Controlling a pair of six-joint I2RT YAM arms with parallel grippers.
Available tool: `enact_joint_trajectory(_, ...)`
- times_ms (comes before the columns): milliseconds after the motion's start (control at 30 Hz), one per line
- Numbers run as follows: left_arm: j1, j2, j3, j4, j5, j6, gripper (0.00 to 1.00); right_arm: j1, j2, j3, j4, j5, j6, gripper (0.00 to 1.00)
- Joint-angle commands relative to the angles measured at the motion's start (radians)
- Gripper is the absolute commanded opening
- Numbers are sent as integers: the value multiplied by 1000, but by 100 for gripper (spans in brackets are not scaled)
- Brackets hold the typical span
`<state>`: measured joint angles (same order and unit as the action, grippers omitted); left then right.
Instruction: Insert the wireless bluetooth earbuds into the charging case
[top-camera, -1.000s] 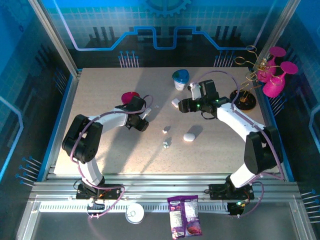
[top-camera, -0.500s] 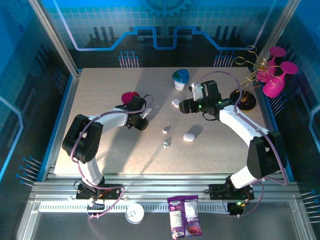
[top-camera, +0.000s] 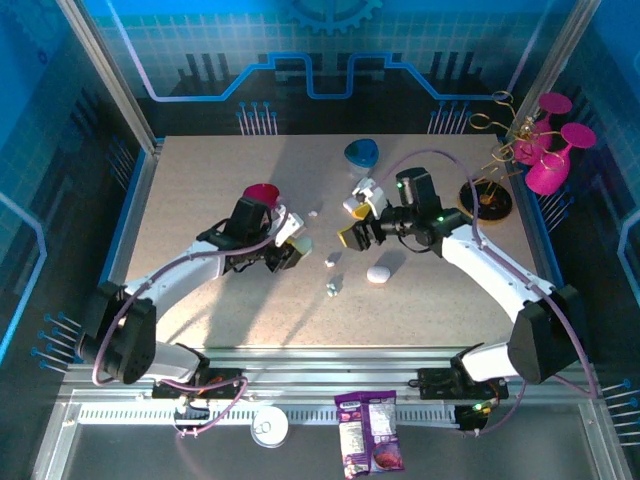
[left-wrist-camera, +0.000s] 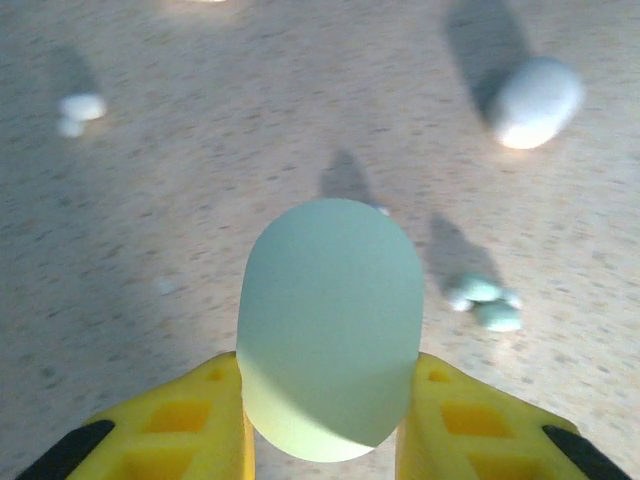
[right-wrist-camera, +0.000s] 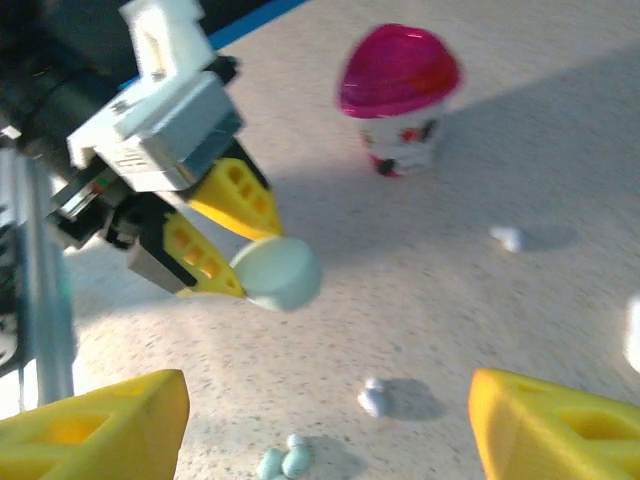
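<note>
Two pale green earbuds (left-wrist-camera: 485, 303) lie touching each other on the table (left-wrist-camera: 150, 250), lower right of centre in your left wrist view and just right of the pale green case (left-wrist-camera: 330, 300). Your left gripper (left-wrist-camera: 328, 385) is clenched on that case. Its yellow fingers (left-wrist-camera: 190, 420) press the two sides at the bottom of the frame, and the rounded end sticks out past them towards the middle.

A white case (left-wrist-camera: 535, 88) sits in the upper right of that view, well apart from the held one. A small white earbud (left-wrist-camera: 78, 108) lies at the upper left.

Your right gripper (right-wrist-camera: 330, 400) is spread wide and grasps nothing; its yellow fingers (right-wrist-camera: 100, 430) fill the two bottom corners of the right wrist view. On the table between them you can see one white earbud (right-wrist-camera: 375, 398). The green pair lies at the bottom edge, just left of it. Another white earbud (right-wrist-camera: 510, 237) lies right of centre.

Left of centre in that same view, the other arm holds the green case at its fingertips. A pink-lidded cup (right-wrist-camera: 400, 90) stands upright at the top.

From above, both grippers sit near the middle of the table. The loose earbuds and the white case lie just below and between them.
</note>
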<state>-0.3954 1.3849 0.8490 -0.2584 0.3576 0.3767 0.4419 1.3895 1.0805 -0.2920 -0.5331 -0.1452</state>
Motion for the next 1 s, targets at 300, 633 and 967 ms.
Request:
enact_joint_trajectory(300, 2, -99, -31, 26, 404, 68, 32, 100, 94, 69, -179, -219, -305, 75)
enact_joint_trajectory(633, -3, -124, -21, 15, 486, 74, 32, 129, 172, 116, -208, -264, -318, 65)
enact_joint_trajectory(967, -10, -135, -22, 16, 478, 64, 32, 139, 249, 192, -334, -298, -367, 42)
